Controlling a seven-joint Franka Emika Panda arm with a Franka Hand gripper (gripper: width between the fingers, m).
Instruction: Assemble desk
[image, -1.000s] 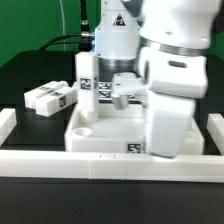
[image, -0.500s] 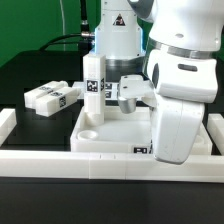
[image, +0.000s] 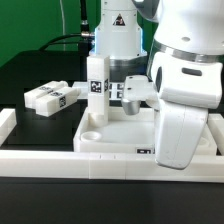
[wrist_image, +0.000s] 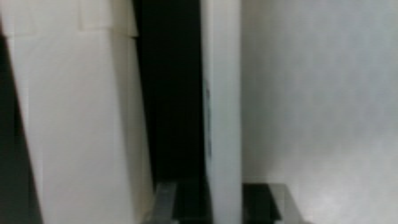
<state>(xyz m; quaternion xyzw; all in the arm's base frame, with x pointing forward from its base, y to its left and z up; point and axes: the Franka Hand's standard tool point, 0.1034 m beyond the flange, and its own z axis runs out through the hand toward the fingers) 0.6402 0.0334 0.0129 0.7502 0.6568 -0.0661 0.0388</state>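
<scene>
The white tray-like tabletop lies on the black table against the front bar. One tagged white leg stands upright at its back corner on the exterior view's left. My gripper reaches down at the tabletop's front wall, near its middle, and the hand's white body hides its fingertips. In the wrist view my gripper has dark fingers on both sides of a thin white upright strip, which looks like the tabletop's wall. The view is blurred.
Two tagged white legs lie side by side on the exterior view's left. Another tagged white part shows behind the upright leg. White border bars run along the front and both sides. The arm's base stands behind.
My arm has moved toward the exterior view's right. The tabletop and its upright leg have slid the same way with it. The lying legs have stayed put.
</scene>
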